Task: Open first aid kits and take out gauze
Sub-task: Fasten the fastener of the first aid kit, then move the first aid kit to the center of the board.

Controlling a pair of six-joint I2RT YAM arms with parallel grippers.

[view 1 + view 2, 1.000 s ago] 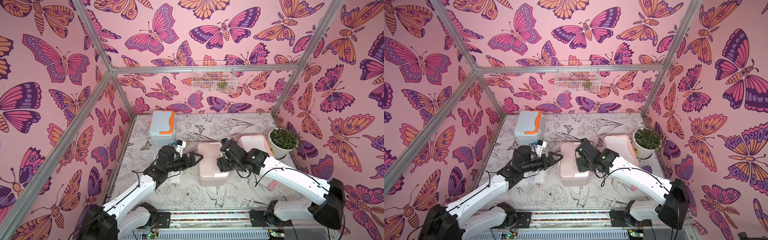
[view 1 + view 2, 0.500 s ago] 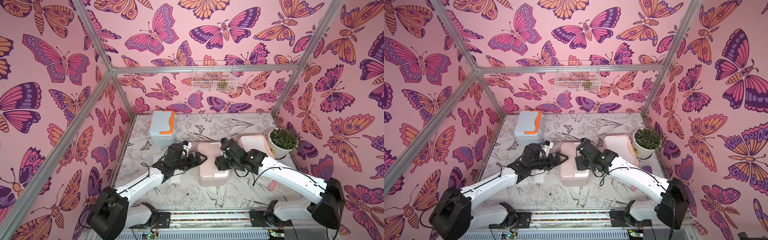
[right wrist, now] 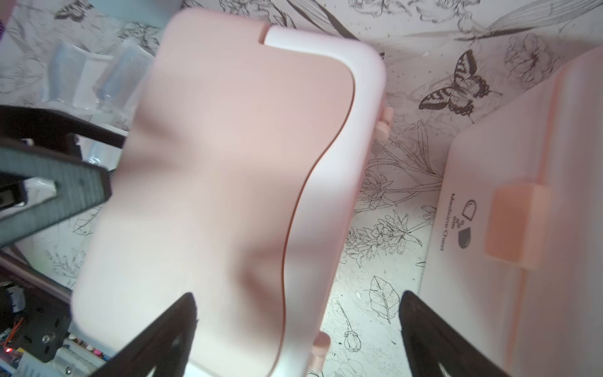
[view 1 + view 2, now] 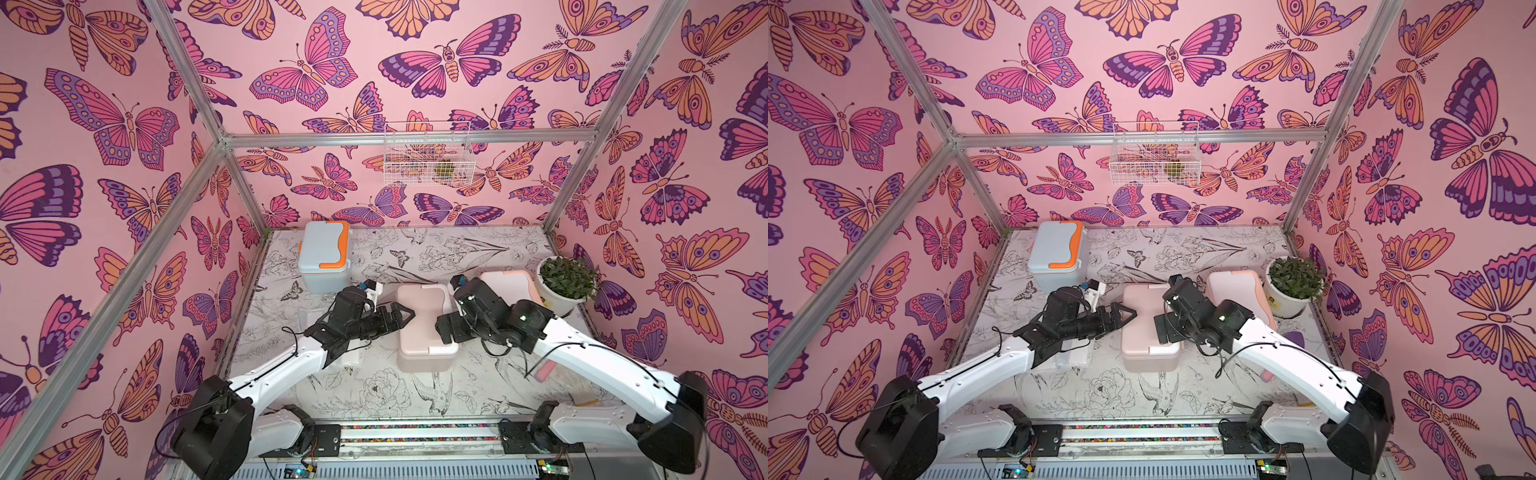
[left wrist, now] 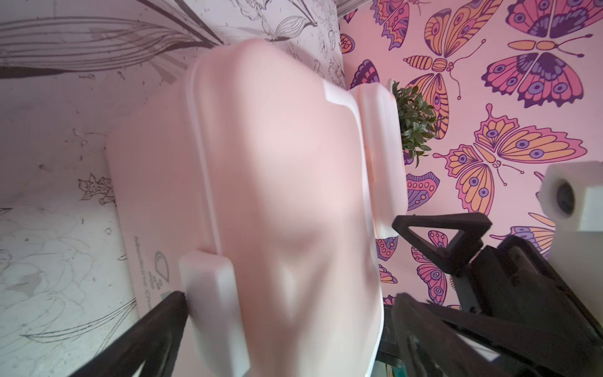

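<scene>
The beige-pink first aid kit (image 4: 422,332) stands mid-table with its lid down. My left gripper (image 4: 405,313) is open at its left side, with one finger (image 5: 156,336) beside the kit's pale latch (image 5: 212,293). My right gripper (image 4: 445,332) is open at its right side, spanning the lid's pale handle edge (image 3: 342,130). The blue-grey kit with orange trim (image 4: 324,257) stands shut at the back left. The white kit with peach latch (image 3: 505,228) stands behind my right arm. Clear gauze packets (image 3: 81,75) lie on the table under my left arm.
A white pot with a green plant (image 4: 565,286) stands at the right wall, close to the white kit. A wire basket (image 4: 428,153) hangs on the back wall. A small pink object (image 4: 544,370) lies under my right forearm.
My right gripper's jaws have spread wider beside the beige-pink kit. My left gripper has moved right, up against the kit's left side.
</scene>
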